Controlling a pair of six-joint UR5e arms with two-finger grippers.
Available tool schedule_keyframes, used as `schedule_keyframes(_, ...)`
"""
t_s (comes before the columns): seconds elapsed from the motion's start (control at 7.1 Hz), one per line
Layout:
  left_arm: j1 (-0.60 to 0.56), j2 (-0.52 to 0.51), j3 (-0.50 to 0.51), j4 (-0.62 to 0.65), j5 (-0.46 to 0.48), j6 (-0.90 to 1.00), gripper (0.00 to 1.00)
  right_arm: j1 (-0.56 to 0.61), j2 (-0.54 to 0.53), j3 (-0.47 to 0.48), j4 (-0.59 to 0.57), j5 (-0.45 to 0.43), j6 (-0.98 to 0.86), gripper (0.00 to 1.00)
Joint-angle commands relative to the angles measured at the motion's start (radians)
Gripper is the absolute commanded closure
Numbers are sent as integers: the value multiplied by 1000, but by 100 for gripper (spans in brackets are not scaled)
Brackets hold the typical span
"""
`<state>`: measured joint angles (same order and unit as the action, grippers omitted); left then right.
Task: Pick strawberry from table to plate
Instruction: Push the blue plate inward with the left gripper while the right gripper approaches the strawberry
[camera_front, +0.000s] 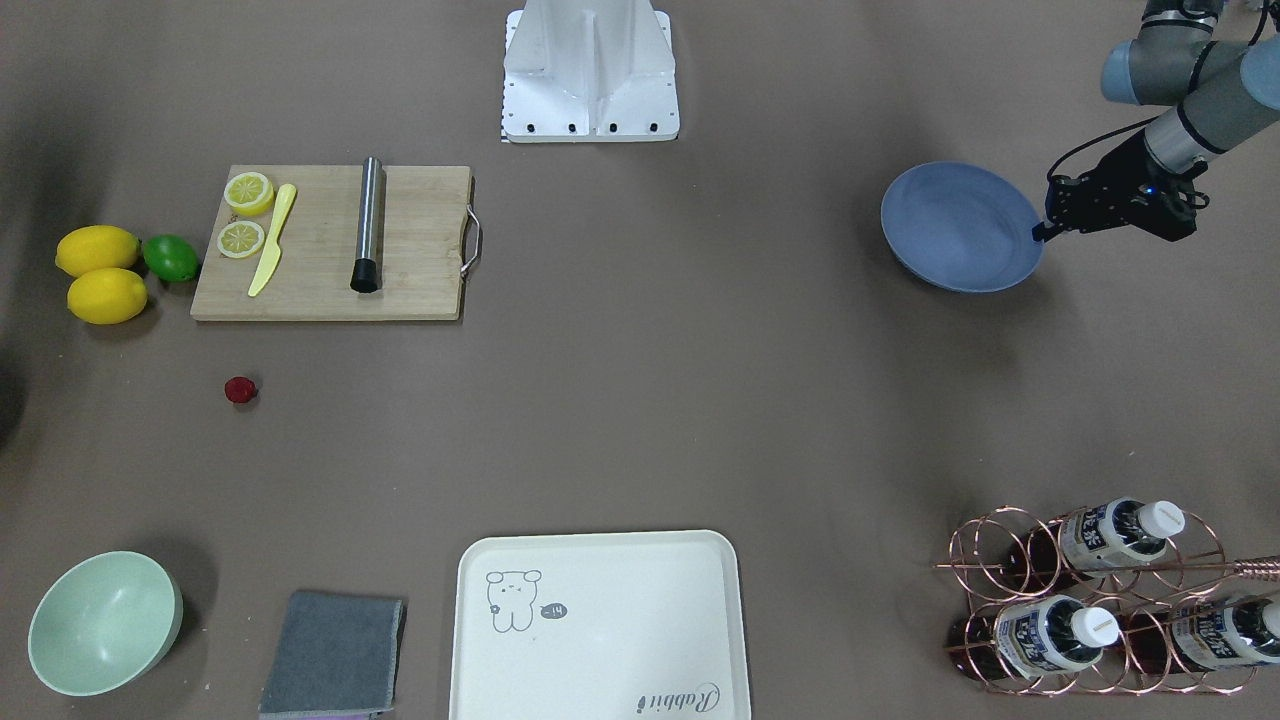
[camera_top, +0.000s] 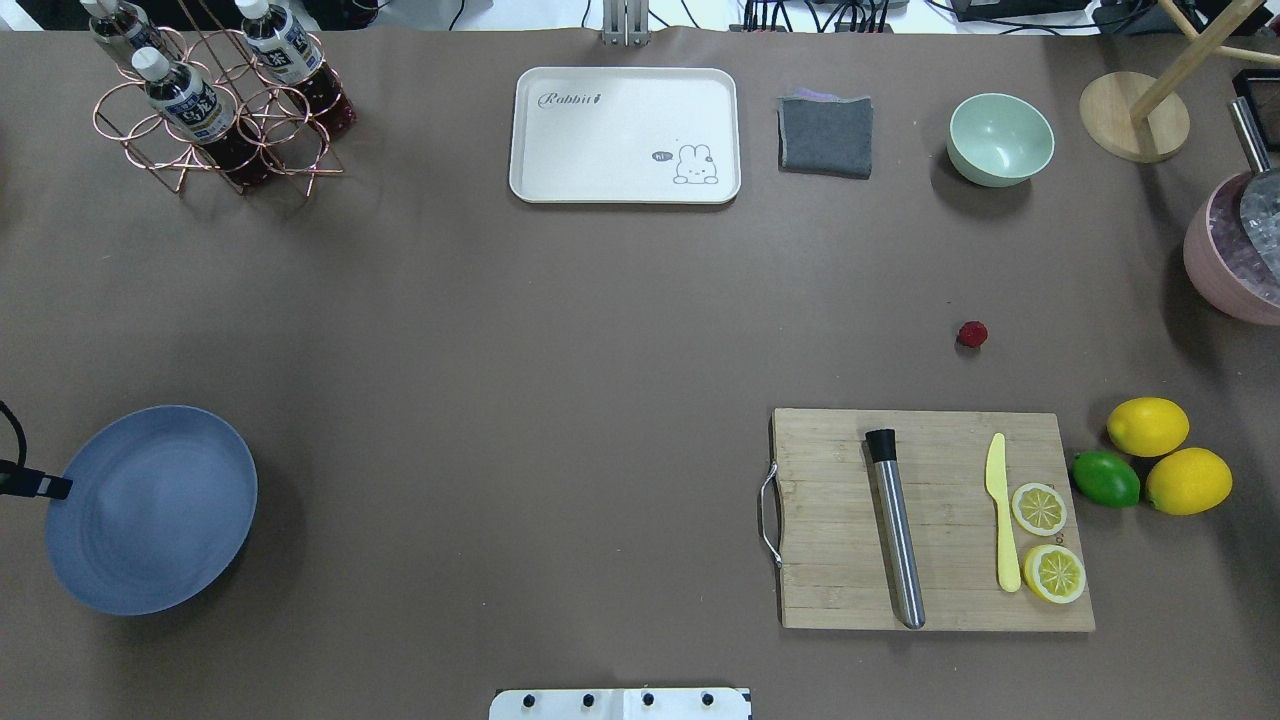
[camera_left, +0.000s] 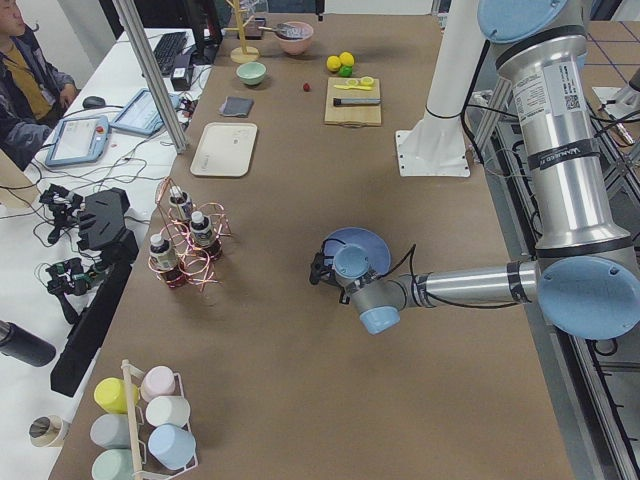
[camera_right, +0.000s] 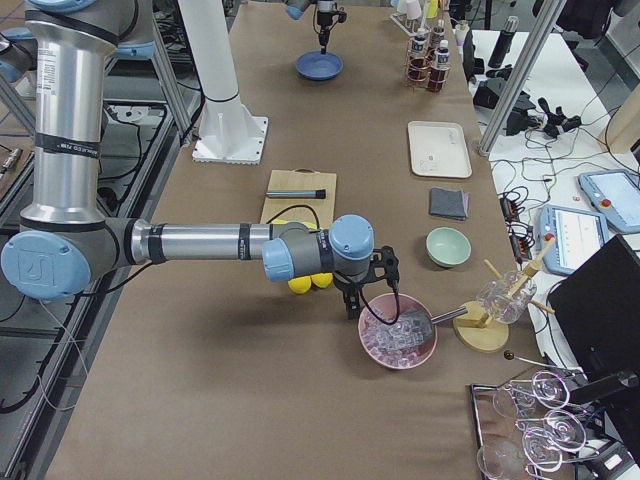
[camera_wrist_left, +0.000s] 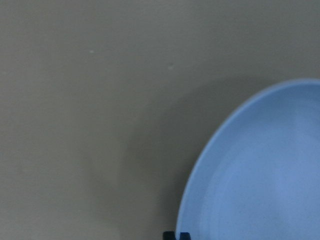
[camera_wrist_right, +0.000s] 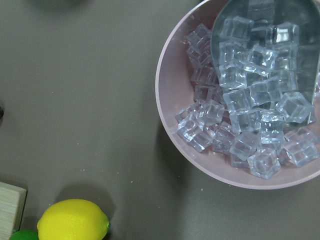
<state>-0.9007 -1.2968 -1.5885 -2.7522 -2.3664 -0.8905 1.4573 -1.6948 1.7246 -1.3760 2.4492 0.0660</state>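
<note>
The strawberry (camera_front: 240, 390) (camera_top: 972, 334), a tiny dark red berry, lies alone on the brown table (camera_top: 560, 330), just beyond the cutting board, with no gripper near it. The blue-grey plate (camera_front: 955, 225) (camera_top: 150, 510) (camera_wrist_left: 260, 175) sits far off on the robot's left side and holds nothing. My left gripper (camera_front: 1045, 232) (camera_top: 45, 487) hangs at the plate's outer rim, its fingertips together, shut on the rim. My right gripper (camera_right: 352, 300) shows only in the exterior right view, beside the pink ice bowl; it is open.
A wooden cutting board (camera_top: 930, 520) carries a steel muddler, a yellow knife and lemon halves. Two lemons (camera_top: 1150, 427) and a lime (camera_top: 1105, 478) lie beside it. A pink bowl of ice (camera_wrist_right: 170, 100), green bowl (camera_top: 1000, 138), grey cloth, cream tray (camera_top: 625, 135) and bottle rack (camera_top: 215, 100) line the far side.
</note>
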Motion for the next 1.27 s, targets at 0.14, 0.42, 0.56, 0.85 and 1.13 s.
schedule_keyframes(0.14,12,-212,-59,28,-56,-314,100,-26,75,-5,-2,1,107,4)
schedule_keyframes(0.42,113,-411,-64,159,42,-477,100,-154,194,-13,0,-19,318,5)
schedule_keyframes(0.56,168,-493,-65,242,118,-510,100,-205,234,-13,0,-38,386,5)
schedule_keyframes(0.85,280,-617,-67,400,264,-533,100,-344,315,-13,0,-140,530,5)
schedule_keyframes(1.13,348,-685,-65,493,349,-544,100,-461,352,-22,-2,-220,610,5)
